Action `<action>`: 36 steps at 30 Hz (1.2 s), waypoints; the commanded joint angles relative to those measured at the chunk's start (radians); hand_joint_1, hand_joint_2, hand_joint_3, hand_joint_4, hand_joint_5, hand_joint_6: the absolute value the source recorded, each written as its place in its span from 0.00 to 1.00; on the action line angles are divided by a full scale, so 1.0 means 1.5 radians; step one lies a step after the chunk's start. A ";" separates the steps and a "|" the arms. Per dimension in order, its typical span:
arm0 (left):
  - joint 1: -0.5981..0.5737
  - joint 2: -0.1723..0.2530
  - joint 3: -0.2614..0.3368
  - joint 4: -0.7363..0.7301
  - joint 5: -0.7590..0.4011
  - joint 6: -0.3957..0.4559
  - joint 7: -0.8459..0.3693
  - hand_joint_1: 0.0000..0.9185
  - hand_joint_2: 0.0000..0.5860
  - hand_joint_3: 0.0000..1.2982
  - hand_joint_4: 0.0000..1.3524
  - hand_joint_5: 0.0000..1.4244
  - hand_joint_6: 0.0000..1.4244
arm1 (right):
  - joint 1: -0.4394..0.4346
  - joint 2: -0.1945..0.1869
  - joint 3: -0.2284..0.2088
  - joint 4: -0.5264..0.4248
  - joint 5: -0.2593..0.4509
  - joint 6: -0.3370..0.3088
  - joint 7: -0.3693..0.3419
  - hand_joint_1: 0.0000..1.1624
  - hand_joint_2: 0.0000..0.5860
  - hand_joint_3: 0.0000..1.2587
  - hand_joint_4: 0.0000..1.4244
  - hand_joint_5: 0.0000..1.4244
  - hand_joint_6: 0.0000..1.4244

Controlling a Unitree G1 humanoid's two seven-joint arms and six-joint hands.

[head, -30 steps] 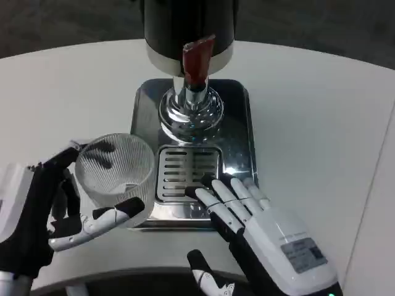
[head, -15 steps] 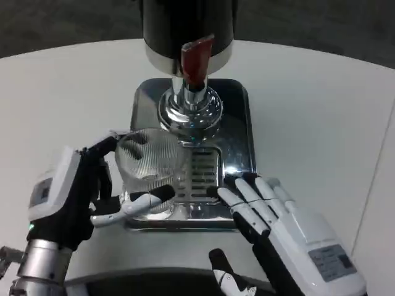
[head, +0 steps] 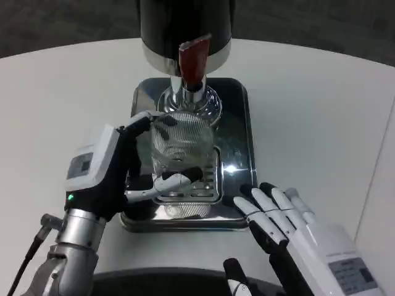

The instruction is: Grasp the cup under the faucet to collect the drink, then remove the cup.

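1. A white table (head: 321,105) with a rounded far edge carries everything; dark floor shows beyond that edge.
2. A shiny metal tray (head: 237,132) lies flat on the table, near its middle.
3. The right hand (head: 290,225) hovers above the table just beside the tray's near right corner, its fingers stretched out flat and pointing toward the tray, the fingertips at the tray's rim.
4. The tabletop to the right of the tray and to the far left shows as bare white surface.
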 commanded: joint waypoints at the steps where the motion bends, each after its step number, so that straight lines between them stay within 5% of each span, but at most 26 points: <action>1: -0.030 0.000 -0.029 0.039 0.012 -0.015 0.041 0.65 0.17 0.76 0.80 0.86 0.94 | 0.014 0.005 -0.004 -0.010 0.004 0.000 0.006 0.33 0.88 0.13 0.04 0.02 0.00; 14: -0.066 0.008 -0.075 0.127 -0.002 -0.007 0.073 0.66 0.16 0.76 0.78 0.85 0.92 | 0.009 0.014 -0.009 -0.004 0.010 0.003 0.014 0.33 0.88 0.14 0.06 0.06 0.03; 16: -0.068 0.010 -0.081 0.133 -0.007 -0.012 0.065 0.63 0.14 0.72 0.73 0.80 0.85 | 0.008 0.016 -0.009 -0.003 0.010 0.004 0.015 0.33 0.88 0.14 0.06 0.06 0.03; 20: -0.068 0.023 -0.096 0.130 0.001 -0.016 0.056 0.42 0.13 0.49 0.45 0.61 0.57 | 0.005 0.022 -0.007 0.002 0.013 0.008 0.018 0.33 0.88 0.15 0.07 0.06 0.03; 27: -0.054 0.031 -0.099 0.115 -0.007 -0.024 0.059 0.30 0.14 0.31 0.28 0.43 0.33 | 0.003 0.034 -0.005 0.008 0.015 0.012 0.024 0.34 0.88 0.15 0.07 0.08 0.05; 32: -0.042 0.034 -0.093 0.104 -0.010 -0.018 0.065 0.24 0.11 0.23 0.23 0.41 0.29 | 0.001 0.036 -0.006 0.011 0.018 0.014 0.027 0.34 0.87 0.16 0.07 0.09 0.06; 36: -0.035 0.037 -0.085 0.093 -0.018 -0.019 0.067 0.09 0.01 0.16 0.19 0.37 0.25 | 0.000 0.036 -0.007 0.012 0.019 0.014 0.027 0.34 0.87 0.16 0.07 0.09 0.06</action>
